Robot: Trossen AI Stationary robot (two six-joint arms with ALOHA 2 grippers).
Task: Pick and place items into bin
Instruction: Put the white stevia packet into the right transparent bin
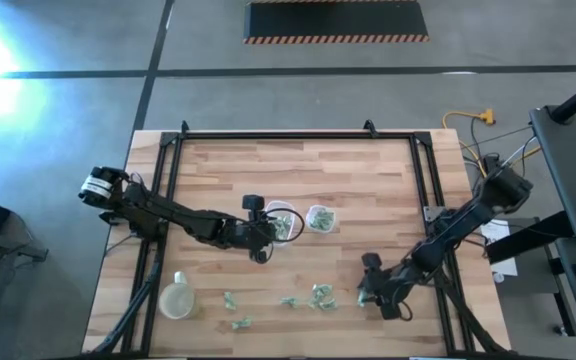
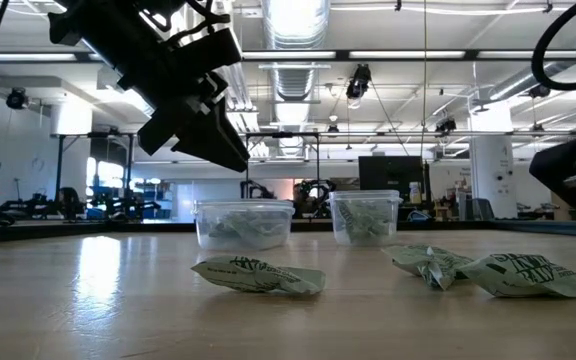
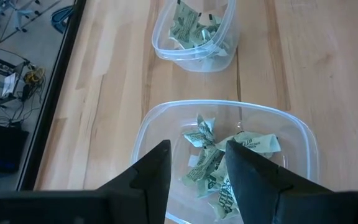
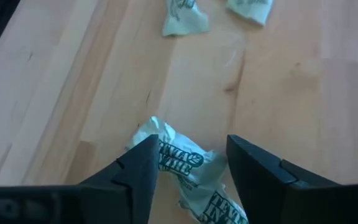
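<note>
Nearby, lone cup (image 1: 175, 297), loose packets (image 1: 321, 296)

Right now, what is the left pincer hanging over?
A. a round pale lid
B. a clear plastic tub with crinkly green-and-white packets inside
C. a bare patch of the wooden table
B: the left pincer hangs open above the clear plastic tub holding crinkly green-and-white packets.

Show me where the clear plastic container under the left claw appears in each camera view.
High view: clear plastic container, table centre, left of the pair.
Low view: left tub.
Left wrist view: nearest tub, past the left claw.
Right wrist view: not in it.
Shared landmark: second clear container beside it.
</note>
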